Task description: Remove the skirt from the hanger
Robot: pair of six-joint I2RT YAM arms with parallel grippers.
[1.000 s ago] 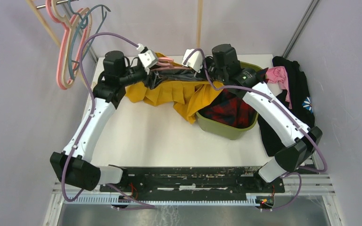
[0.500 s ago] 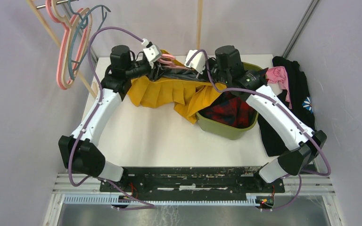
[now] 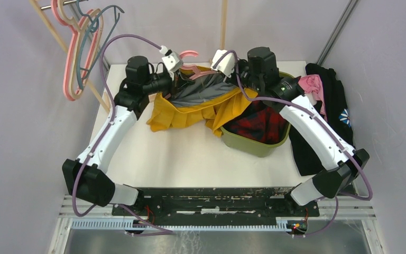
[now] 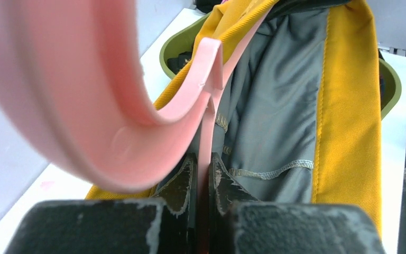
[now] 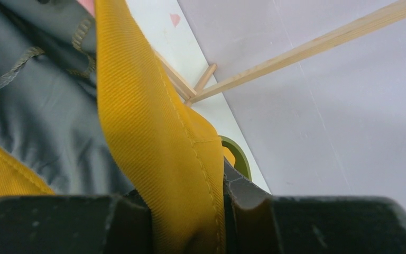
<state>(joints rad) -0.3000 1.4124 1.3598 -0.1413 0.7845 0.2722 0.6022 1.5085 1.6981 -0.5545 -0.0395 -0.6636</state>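
Pink hanger [image 4: 84, 106], clamped in closed left claw [image 4: 202, 169]; yellow skirt [image 5: 148, 121], pinched by right claw [image 5: 187, 206], stretches rightward from the hanger, long axis running claw to claw.

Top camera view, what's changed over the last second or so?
The left gripper closed on the pink hanger, whose hook now shows above the yellow skirt. The skirt lifted and spread open, showing its grey lining. The right gripper kept its hold on the skirt's waistband; the green bin, the dark clothes pile and the hangers on the rail stayed put.
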